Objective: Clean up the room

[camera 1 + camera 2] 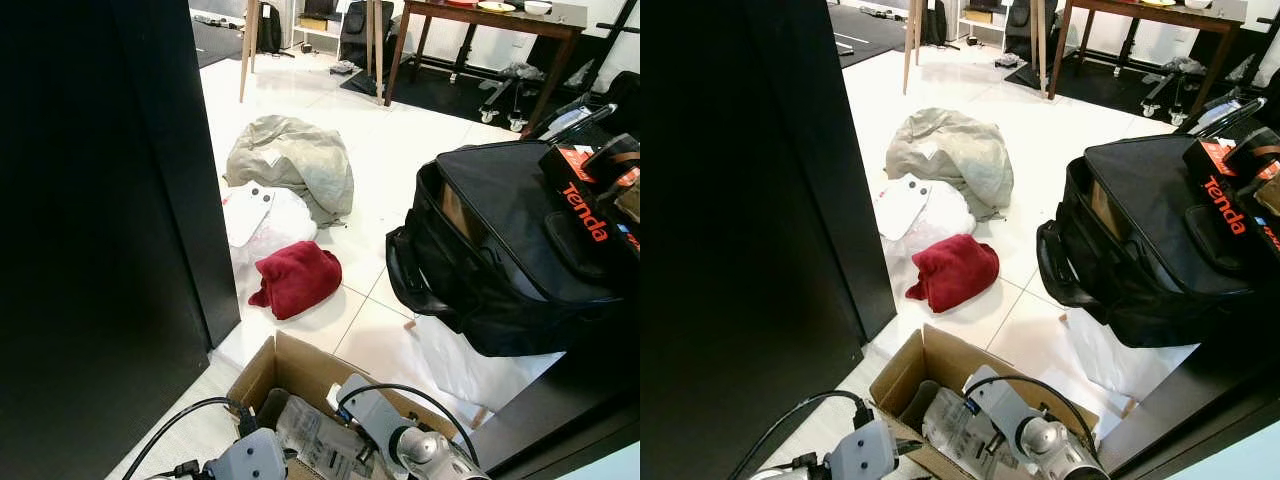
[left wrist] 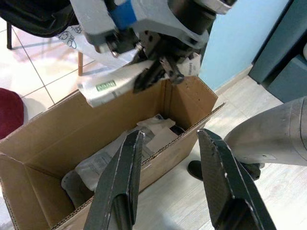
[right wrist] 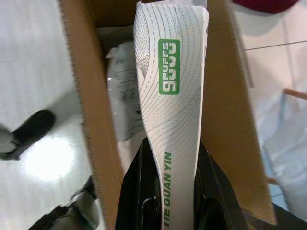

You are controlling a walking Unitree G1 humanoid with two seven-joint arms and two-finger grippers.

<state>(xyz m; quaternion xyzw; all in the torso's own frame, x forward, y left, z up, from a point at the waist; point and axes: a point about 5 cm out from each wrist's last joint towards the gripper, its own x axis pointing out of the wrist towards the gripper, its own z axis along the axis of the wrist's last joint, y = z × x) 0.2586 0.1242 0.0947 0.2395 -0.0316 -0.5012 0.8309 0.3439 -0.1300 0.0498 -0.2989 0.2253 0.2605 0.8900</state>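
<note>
— Left gripper (image 2: 168, 182) hovering at the near wall of the cardboard box (image 2: 72, 139), fingers spread wide, gripping nothing. Probably parked aside to leave the opening free.

— And above the box, right gripper (image 3: 168, 191) clamped on a white paper packet (image 3: 172, 96) with green print, pinched between both fingers, jutting out past the tips over the opening. Looks lined up for a drop among the crumpled wrappers (image 2: 96, 163) inside.

— Beyond, red cloth (image 1: 297, 277) on the tiles; black bag (image 1: 510, 250) off right.

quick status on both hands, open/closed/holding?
Left hand: open, empty, beside the cardboard box.
Right hand: closed on a white vape packet with green print, over the box.
</note>
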